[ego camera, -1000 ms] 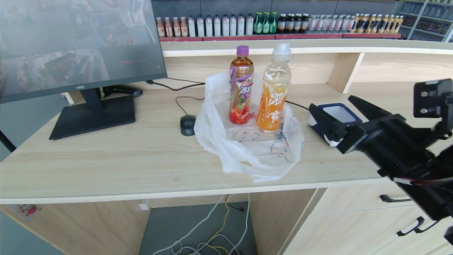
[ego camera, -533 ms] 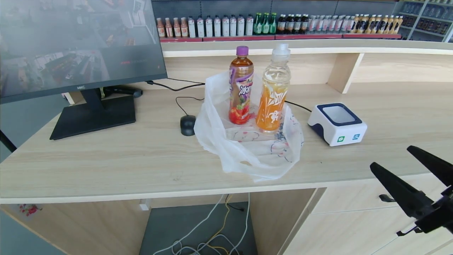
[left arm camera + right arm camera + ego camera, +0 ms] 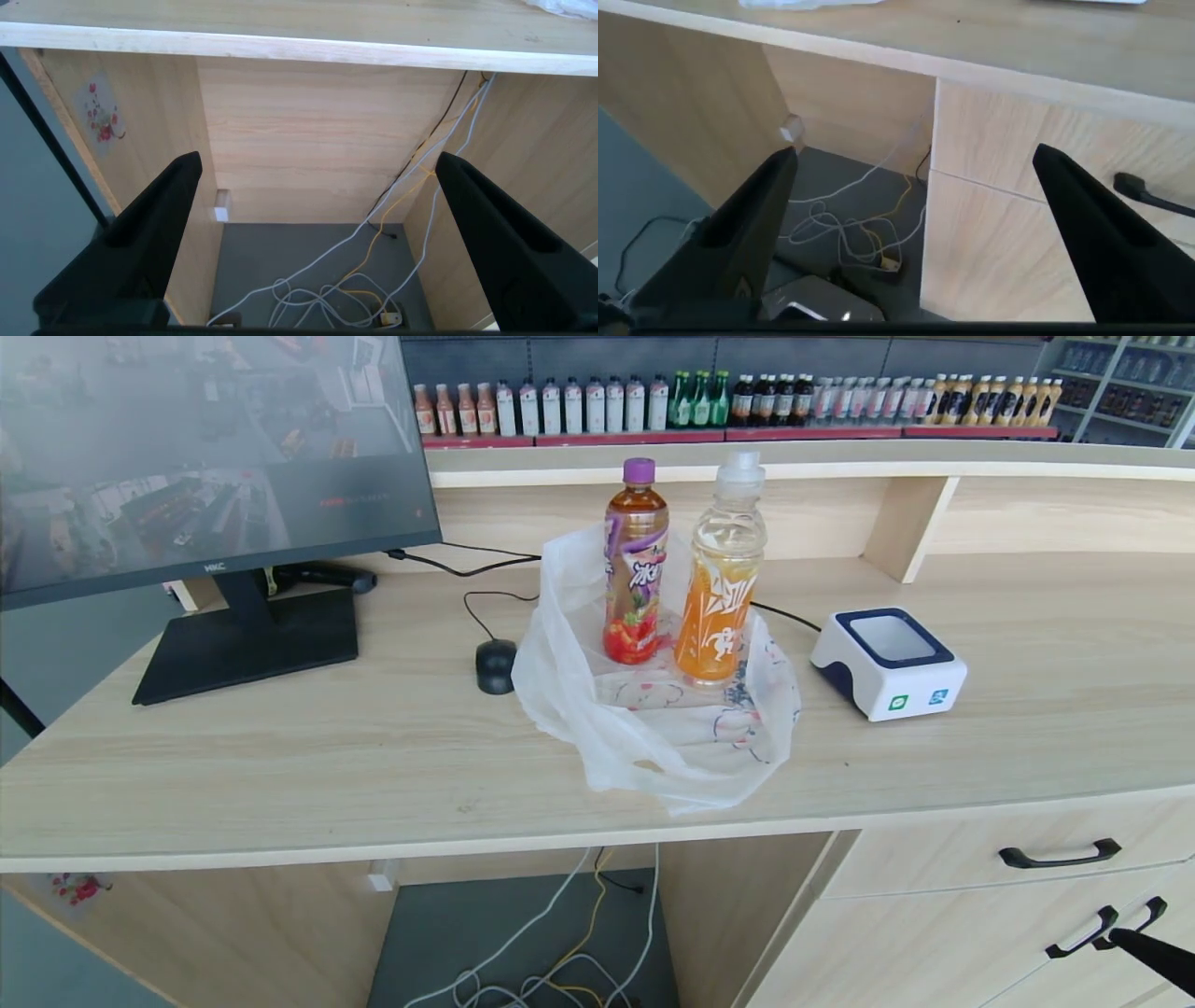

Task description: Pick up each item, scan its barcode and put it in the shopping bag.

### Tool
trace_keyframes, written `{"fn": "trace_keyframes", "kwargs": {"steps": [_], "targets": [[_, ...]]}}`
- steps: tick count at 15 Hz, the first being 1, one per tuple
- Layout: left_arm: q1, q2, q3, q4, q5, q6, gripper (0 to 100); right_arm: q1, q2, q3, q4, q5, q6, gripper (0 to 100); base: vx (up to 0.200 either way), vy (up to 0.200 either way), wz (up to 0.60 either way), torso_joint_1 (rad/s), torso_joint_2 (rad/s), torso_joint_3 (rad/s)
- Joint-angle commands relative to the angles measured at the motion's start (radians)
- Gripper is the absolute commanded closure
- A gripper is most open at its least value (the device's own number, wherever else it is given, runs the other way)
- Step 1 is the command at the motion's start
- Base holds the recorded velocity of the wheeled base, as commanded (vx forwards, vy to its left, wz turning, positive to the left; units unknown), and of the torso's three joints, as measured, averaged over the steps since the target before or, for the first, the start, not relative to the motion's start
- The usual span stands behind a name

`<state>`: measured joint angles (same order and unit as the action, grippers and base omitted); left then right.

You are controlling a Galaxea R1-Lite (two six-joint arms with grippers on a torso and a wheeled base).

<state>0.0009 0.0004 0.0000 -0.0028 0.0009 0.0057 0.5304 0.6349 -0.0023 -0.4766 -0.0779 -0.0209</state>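
Left gripper (image 3: pixel 318 163): fingers spread wide, nothing between them. Right gripper (image 3: pixel 915 154): same, wide apart and empty. Both sit above and in front of the table (image 3: pixel 280 756) edge, the left facing the knee space with the cables (image 3: pixel 308 299), the right facing the drawers (image 3: pixel 999 252). The tea bottle (image 3: pixel 637 569) and the orange bottle (image 3: pixel 724 588), at its 3 o'clock, stand upright and just beside each other in the bag (image 3: pixel 653 737) at mid-table. The scanner (image 3: pixel 887 663) is at the bag's 3 o'clock, the mouse (image 3: pixel 495 665) at its 9, the monitor (image 3: pixel 205 448) at its 10. I see no loose item on the table, so my read is that bagging is done or nearly so and the left arm is parked, the right still drawing back. To do this step well, keep both arms out, clear of the drawer handles and the table lip. If another item turns up, stay above the edge when going in, and approach from 6 o'clock so the slumped bag isn't dragged; the bottles are tall on loose plastic and would tip easily. Hard to tell: no barcode faces the camera, so whether both were scanned is unknown. The bottle bases are hidden by bag folds, so I can't say how well they are seated. The head view cuts the right arm down to one fingertip (image 3: pixel 1158 957) at the 5 o'clock corner.
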Motion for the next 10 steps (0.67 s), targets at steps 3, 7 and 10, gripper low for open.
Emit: {"fn": "trace_keyframes", "kwargs": {"steps": [3,7,10], "targets": [[0.001,0.0,0.0,0.0,-0.001,0.0,0,0.011,-0.445,0.001,0.426,0.0,-0.025,0,0.0,0.0,0.0,0.0,0.0,0.0],[0.001,0.0,0.0,0.0,-0.001,0.0,0,-0.148,-0.491,-0.001,0.472,0.01,-0.014,0,0.0,0.0,0.0,0.0,0.0,0.0],[0.001,0.0,0.0,0.0,-0.001,0.0,0,-0.395,-0.452,-0.001,0.472,0.012,-0.016,0,0.0,0.0,0.0,0.0,0.0,0.0]]}}
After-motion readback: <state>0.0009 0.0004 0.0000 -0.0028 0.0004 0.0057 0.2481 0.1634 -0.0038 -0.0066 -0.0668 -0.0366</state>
